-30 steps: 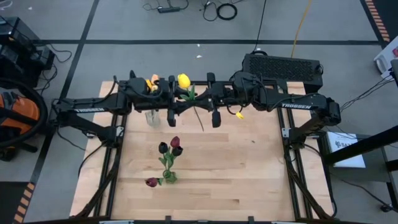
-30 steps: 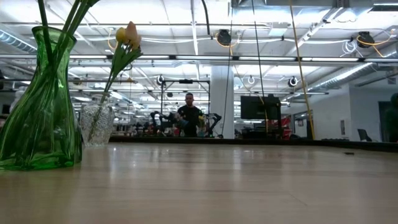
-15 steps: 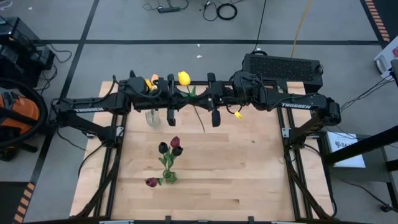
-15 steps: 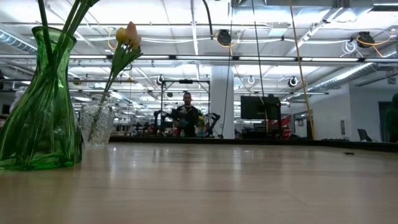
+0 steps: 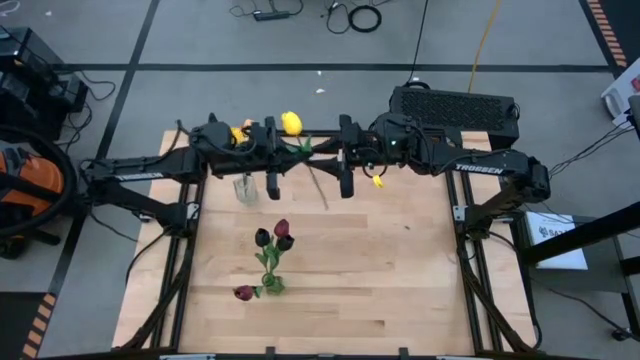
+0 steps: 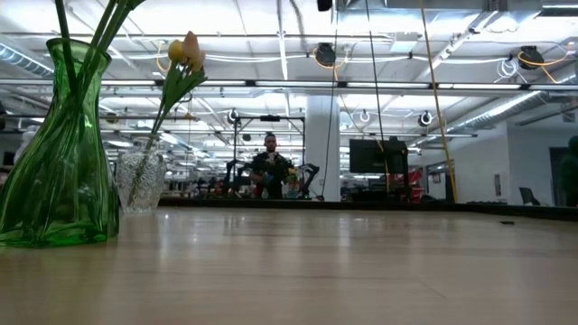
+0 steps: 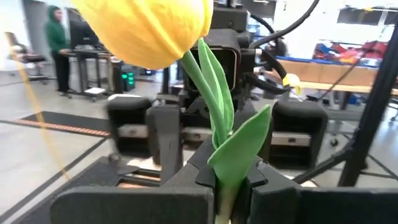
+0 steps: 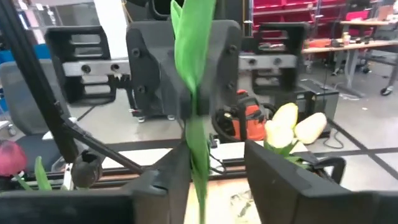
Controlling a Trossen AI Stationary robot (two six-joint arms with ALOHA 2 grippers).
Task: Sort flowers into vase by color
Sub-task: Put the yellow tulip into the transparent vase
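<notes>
2 grippers meet over the yellow tulip [image 5: 291,123]: left gripper [image 7: 227,186] fingers clamp its stem, right gripper [image 8: 205,168] fingers stand apart around it. Pulling apart mid-handover could drop it.

High cam looks straight down on the bench [image 5: 400,280]; low cam skims across it; both wrist cams face each other up close.

In the low view the green vase [image 6: 56,153] is cut at the left edge, and its stems [image 6: 86,32] leave the top edge. The left wrist view cuts the yellow tulip's [image 7: 152,28] head at the top. The far person [image 6: 269,167] is too small to tell.
</notes>
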